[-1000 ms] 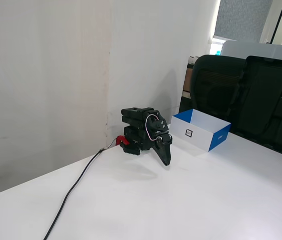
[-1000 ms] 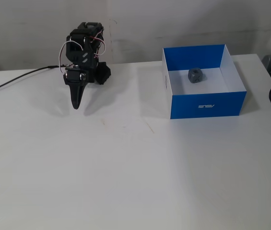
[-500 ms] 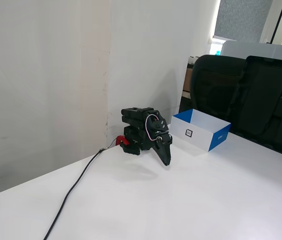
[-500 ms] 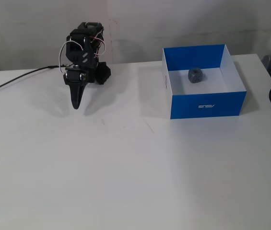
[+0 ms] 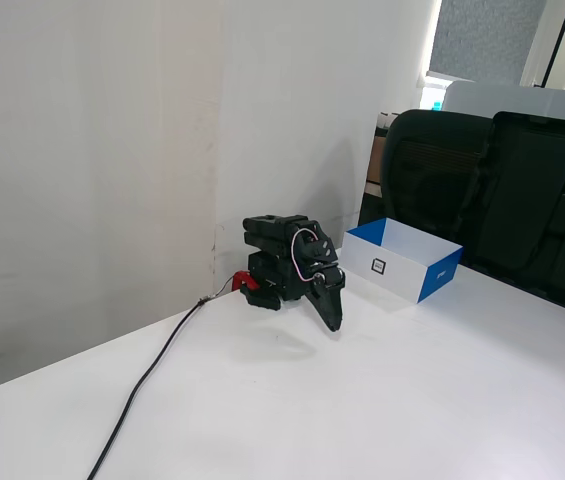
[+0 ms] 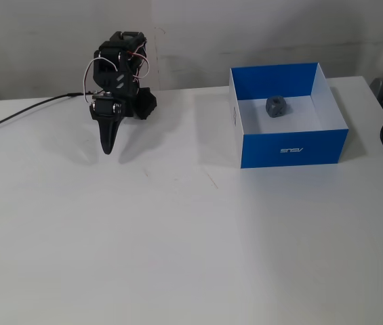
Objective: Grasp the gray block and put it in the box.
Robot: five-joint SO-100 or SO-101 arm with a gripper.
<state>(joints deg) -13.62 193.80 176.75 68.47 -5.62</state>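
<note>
The gray block (image 6: 276, 106) lies inside the box (image 6: 293, 146) on its white floor, near the far wall. The box has blue end walls and white side walls; in a fixed view it stands at the right of the arm (image 5: 440, 276), with a white side panel bearing a small dark square mark, and the block is hidden there behind the box wall. The black arm is folded back on its base. My gripper (image 6: 107, 147) points down at the table, shut and empty, well to the left of the box. It also shows in the other fixed view (image 5: 335, 322).
A black cable (image 5: 142, 390) runs from the arm's base across the white table toward the front left. Dark office chairs (image 5: 502, 190) stand behind the table's far edge. A wall (image 5: 112, 150) rises close behind the arm.
</note>
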